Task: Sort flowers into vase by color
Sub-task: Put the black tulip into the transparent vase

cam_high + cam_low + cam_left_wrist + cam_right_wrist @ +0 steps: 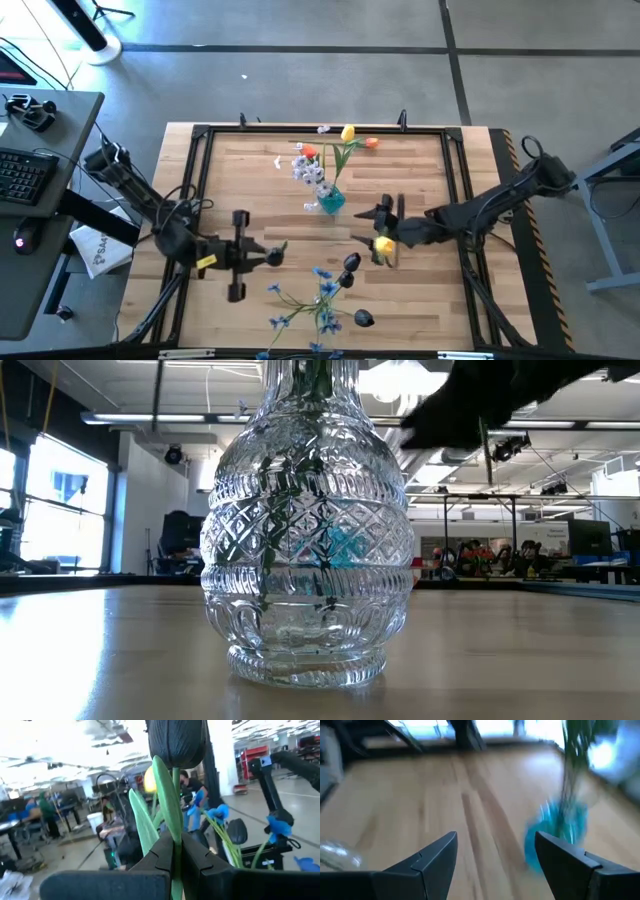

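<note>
**Bench** [240, 170], wooden with a black frame rail on all four edges. The rail stood proud of the surface, so any sweep toward an edge would have needed height. The widest open room lay in the left rear quarter and along the right edge. The front edge was crowded.

**Vase** [331, 201], cut glass, upright at bench centre. It already held mixed stems: white spray, yellow and orange tulips. Their heads leaned toward the rear edge, leaving the mouth most open from the front.

**Left end effector** [177, 852], between the left edge and centre, was closed on the green stem of a dark tulip [176, 740], gripped below its leaves with the bud ahead of the fingers. To do this step well, the stem probably had to be turned tail-down and lowered vertically, clear of the standing flowers, with release only once the tail was inside the neck.

**Right end effector** [495, 850], just right of the vase, was open and empty, facing the vase. It narrowed the approach from that side.

**Other flowers.** A yellow tulip [383, 244] was up off the table, its head over the right gripper. Blue sprays [322, 290] and dark buds [364, 318] stood in a second, clear glass vase near the front edge.
</note>
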`<state>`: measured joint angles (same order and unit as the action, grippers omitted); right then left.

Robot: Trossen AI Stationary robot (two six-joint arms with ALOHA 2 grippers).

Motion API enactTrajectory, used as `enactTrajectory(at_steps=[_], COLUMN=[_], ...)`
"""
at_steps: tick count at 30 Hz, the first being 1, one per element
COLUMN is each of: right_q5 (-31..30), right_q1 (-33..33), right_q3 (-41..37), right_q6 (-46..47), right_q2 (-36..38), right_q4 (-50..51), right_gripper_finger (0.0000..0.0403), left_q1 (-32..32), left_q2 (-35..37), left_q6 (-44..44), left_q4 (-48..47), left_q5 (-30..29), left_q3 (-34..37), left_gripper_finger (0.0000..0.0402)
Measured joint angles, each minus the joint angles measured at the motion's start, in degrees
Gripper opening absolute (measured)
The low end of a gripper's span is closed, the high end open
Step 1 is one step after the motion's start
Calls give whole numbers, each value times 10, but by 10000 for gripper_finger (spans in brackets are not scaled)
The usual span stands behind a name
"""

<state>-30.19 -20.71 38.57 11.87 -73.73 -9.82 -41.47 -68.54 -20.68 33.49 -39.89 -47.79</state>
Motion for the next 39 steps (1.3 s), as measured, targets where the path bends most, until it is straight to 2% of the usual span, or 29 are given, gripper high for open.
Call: enactTrajectory(at_steps=[3,6,9,12,15,20,22,28,31,34,37,39], right_q5=[54,80,95,97,118,143,141,146,146,146,146,146], right_q1=[58,105,129,143,153,159,159,158,158,158,158,158], right_q3=[16,55,99,127,132,94,66,-5,-19,-20,-19,-19], right_q6=[118,213,271,281,256,226,208,208,213,211,205,201], right_q2=[0,0,0,0,0,-1,-1,-1,-1,-1,-1,-1], right_q4=[146,369,574,675,674,599,534,372,337,321,312,308], right_gripper_finger=[263,263,263,263,263,263,263,263,263,263,263,263], left_q1=[16,33,46,53,55,55,59,80,92,104,119,127], left_q2=[-14,-23,-29,-31,-31,-31,-33,-78,-106,-129,-148,-158], left_q6=[-5,11,26,30,34,67,78,63,46,48,79,103], left_q4=[10,10,10,9,10,10,20,150,210,241,268,299], left_q5=[3,2,2,3,3,19,53,186,244,274,306,348], left_q3=[0,0,0,0,0,0,0,0,0,0,0,1], left_gripper_finger=[3,3,3,3,3,3,3,3,3,3,3,3])
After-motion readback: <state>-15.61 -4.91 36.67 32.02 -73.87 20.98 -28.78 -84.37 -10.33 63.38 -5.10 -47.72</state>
